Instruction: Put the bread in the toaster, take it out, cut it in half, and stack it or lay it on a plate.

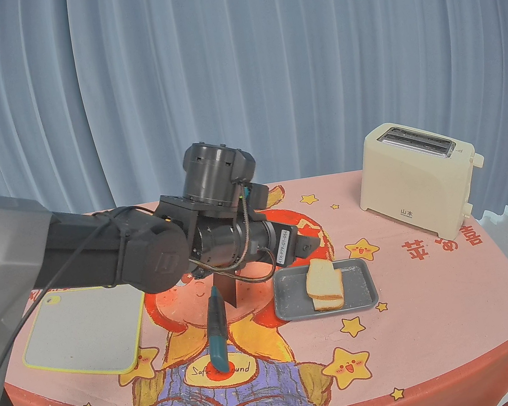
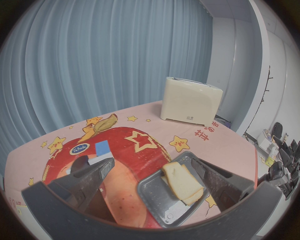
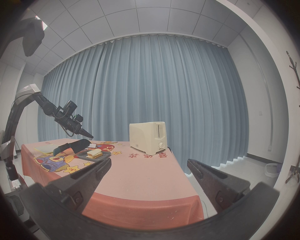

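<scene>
Our left end effector point(image 2: 152, 163), spread and empty, hangs just far-left of the bread point(image 2: 182, 182), whose long axis runs near-to-far.

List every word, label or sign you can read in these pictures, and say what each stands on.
Front of toaster: small dark mark, too small to read.
On the cloth, by the toaster: red characters, blurred.
Cloth's near edge: script in a yellow oval, partly covered by the knife.
On the left arm: white label, too small.
None reads surely.
</scene>
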{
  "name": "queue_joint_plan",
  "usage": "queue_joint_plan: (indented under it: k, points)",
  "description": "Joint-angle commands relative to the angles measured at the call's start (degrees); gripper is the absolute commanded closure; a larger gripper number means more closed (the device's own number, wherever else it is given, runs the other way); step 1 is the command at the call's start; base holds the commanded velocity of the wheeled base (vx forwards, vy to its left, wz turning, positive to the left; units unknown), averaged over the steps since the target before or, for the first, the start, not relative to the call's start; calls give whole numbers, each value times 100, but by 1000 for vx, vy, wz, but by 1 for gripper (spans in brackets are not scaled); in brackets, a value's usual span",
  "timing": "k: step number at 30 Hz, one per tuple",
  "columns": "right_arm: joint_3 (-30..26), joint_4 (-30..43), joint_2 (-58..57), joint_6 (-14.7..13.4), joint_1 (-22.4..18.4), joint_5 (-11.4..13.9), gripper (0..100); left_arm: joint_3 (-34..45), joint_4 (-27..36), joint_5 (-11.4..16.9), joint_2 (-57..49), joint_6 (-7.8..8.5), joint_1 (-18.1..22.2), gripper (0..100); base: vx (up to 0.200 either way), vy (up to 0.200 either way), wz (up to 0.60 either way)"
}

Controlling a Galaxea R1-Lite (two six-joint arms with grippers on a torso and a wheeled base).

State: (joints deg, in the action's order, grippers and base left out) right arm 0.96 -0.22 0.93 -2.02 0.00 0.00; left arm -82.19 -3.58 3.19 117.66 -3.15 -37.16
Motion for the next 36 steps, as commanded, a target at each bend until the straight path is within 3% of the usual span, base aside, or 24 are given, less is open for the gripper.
queue_joint_plan:
  k: [1, 21, 32, 36]
  points:
    - [-96, -4, -93, 0, 0, 0, 0, 71, -11, 6, -200, -2, 103, 0, 0, 0, 0]
    - [-96, -4, -93, 0, 0, 0, 0, 845, -11, 32, -1088, -2, 754, 0, 0, 0, 0]
    - [-96, -4, -93, 0, 0, 0, 0, 1443, -20, 76, -1694, -2, 1510, 0, 0, 0, 0]
    - [-96, -4, -93, 0, 0, 0, 0, 1601, -20, 94, -1879, 95, 1879, 0, 0, 0, 0]
